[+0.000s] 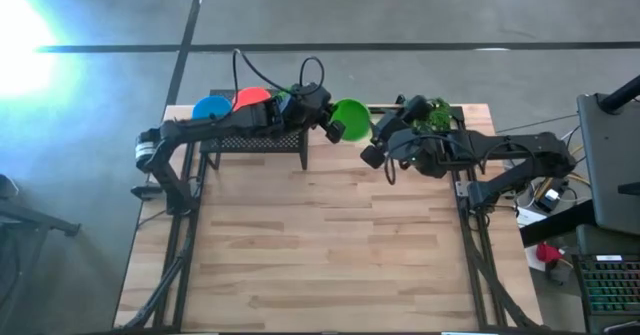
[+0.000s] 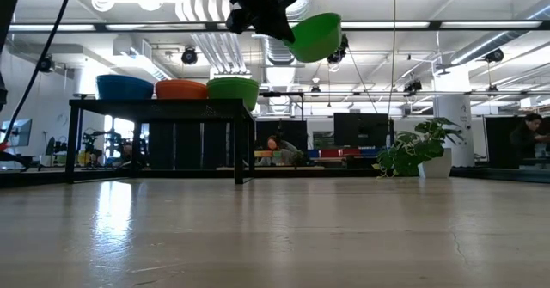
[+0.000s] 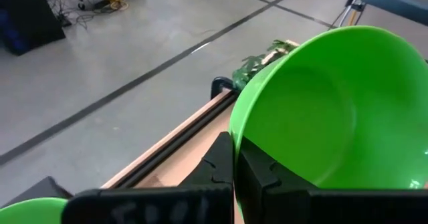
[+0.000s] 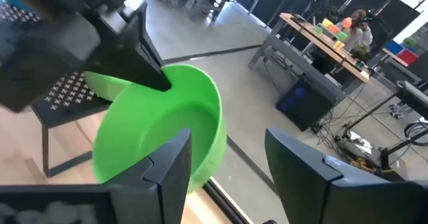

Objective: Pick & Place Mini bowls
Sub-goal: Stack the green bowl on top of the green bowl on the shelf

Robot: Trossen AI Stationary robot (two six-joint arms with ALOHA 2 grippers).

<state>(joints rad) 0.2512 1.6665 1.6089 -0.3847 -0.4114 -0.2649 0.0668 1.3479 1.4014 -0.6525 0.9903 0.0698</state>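
My left gripper (image 1: 332,127) is shut on a green mini bowl (image 1: 351,118) and holds it high above the table's far middle (image 2: 314,34). My right gripper (image 1: 378,153) is open just right of and nearer than that bowl. In the right wrist view the bowl (image 4: 160,130) is straight ahead of the right gripper (image 4: 227,157), with its rim reaching in front of the gap. A blue bowl (image 2: 125,87), an orange-red bowl (image 2: 180,88) and a second green bowl (image 2: 232,88) rest on their bases on the stand's top. My left gripper (image 3: 235,150) pinches the green bowl's rim (image 3: 233,127), one finger inside the bowl and one outside, coming from the table's left. The bowl is lifted clear and tilted, with its opening turned sideways and upward. My right gripper: I cannot tell whether its fingers (image 4: 175,160) touch the bowl.
A black wire-mesh stand (image 1: 255,143) is at the far left of the table, under my left arm. A leafy green plant sprig (image 1: 432,115) lies at the far right edge, behind my right arm. Bare wooden tabletop (image 1: 320,245) fills the near half.
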